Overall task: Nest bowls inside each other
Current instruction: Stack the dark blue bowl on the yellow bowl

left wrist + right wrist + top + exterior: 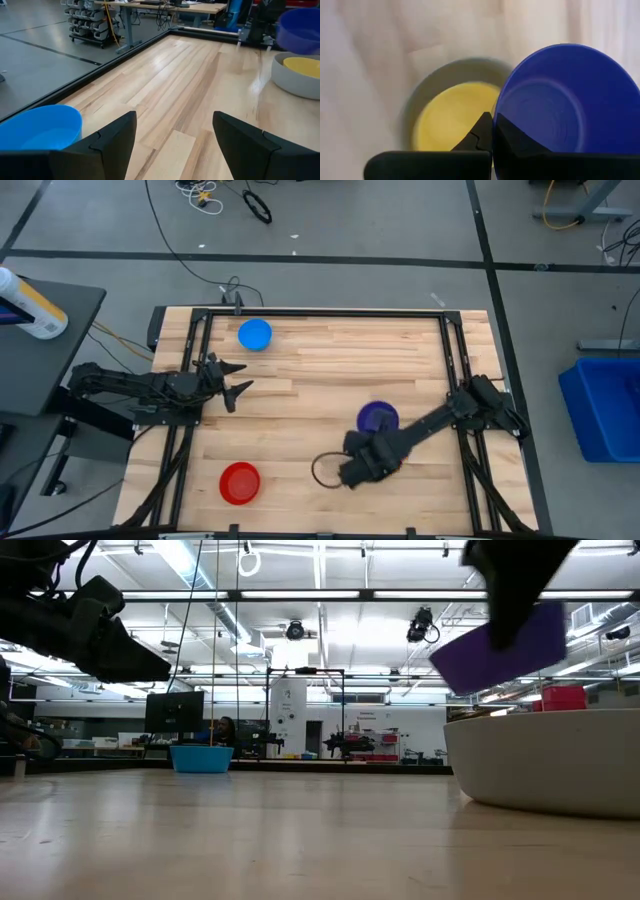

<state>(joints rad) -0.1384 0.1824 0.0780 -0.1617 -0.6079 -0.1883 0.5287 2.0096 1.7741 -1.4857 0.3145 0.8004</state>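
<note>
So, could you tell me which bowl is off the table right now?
The dark blue bowl: the right gripper holds it by the rim above the grey bowl, which has the yellow one inside. Light blue and red sit on the table.

I see a white bottle (30,305) on a dark side stand (70,320) behind the left gripper (243,377), off the wooden table (330,370). A blue bin (605,405) sits well apart from that gripper, beyond the table's opposite side. Cables (215,195) lie on the floor.
</note>
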